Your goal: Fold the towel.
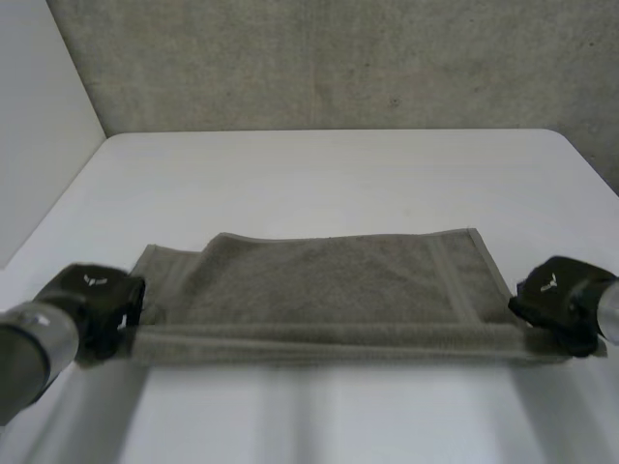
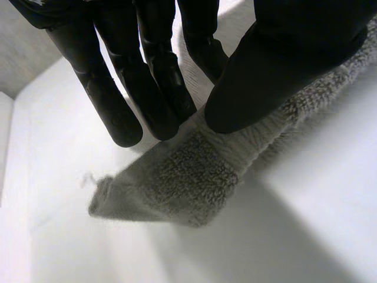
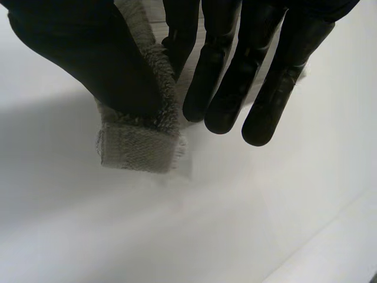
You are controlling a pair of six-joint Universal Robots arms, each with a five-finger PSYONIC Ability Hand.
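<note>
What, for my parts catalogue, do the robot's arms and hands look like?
The left hand and right hand are black, each with a small white mark on its back. Fingers are smooth, glossy, round-tipped; the thumb is thicker. The left arm and right arm are grey, cylindrical.

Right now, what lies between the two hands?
The towel: its near edge runs from the left hand to the right hand, seen in the head view.
</note>
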